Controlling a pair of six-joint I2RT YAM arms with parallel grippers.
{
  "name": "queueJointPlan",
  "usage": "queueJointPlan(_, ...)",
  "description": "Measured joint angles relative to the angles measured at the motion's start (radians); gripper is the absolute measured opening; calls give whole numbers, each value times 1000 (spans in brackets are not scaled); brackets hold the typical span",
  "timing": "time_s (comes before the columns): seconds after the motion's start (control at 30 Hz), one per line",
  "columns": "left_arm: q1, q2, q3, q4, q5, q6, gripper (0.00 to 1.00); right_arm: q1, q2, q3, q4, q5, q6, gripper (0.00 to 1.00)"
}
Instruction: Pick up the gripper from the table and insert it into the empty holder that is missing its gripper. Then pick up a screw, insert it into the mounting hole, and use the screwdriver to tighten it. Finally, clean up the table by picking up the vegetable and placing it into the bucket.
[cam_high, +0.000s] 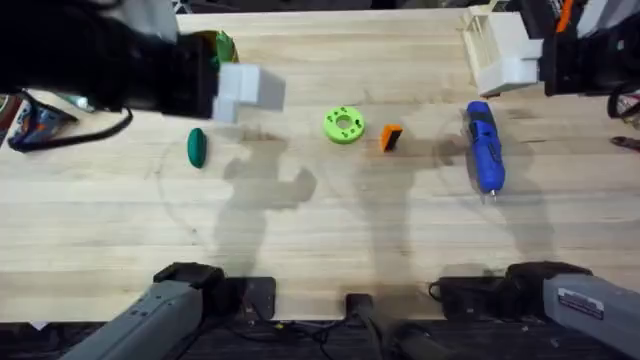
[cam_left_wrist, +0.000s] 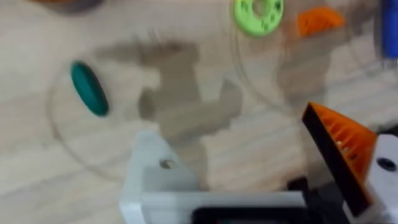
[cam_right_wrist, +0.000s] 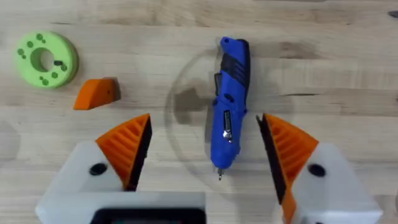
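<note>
Two arms rise from the near table edge, and both claws hang high over the far side with nothing held. On the wood lies the blue screwdriver (cam_high: 483, 147), flat, bit pointing toward the bases, probably laid out for an easy grab. The right gripper (cam_right_wrist: 205, 146) hovers spread right above it. To its left, in a row, sit the loose orange gripper (cam_high: 391, 137), the green disc (cam_high: 344, 125) and the vegetable (cam_high: 196, 147). The left gripper (cam_left_wrist: 249, 162) shows one bare white holder (cam_left_wrist: 152, 171); whether it is spread I cannot tell.
</note>
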Motion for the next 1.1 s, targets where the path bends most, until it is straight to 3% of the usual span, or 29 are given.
queueJointPlan(0.17,0,-114,-34,216,-2,1,987,0,0,0,0,0,0,993)
queueJointPlan(0.27,0,-203,-112,348,-1,1,986,0,0,0,0,0,0,994)
queueJointPlan(0.47,16,-358,-402,666,31,1,986,0,0,0,0,0,0,994)
queueJointPlan(0.7,115,-517,-722,987,127,1,987,0,0,0,0,0,0,994)
queueJointPlan(0.87,165,-671,-863,1075,179,1,988,0,0,0,0,0,0,994)
queueJointPlan(1.1,174,-871,-1023,1143,234,1,985,0,0,0,0,0,0,994)
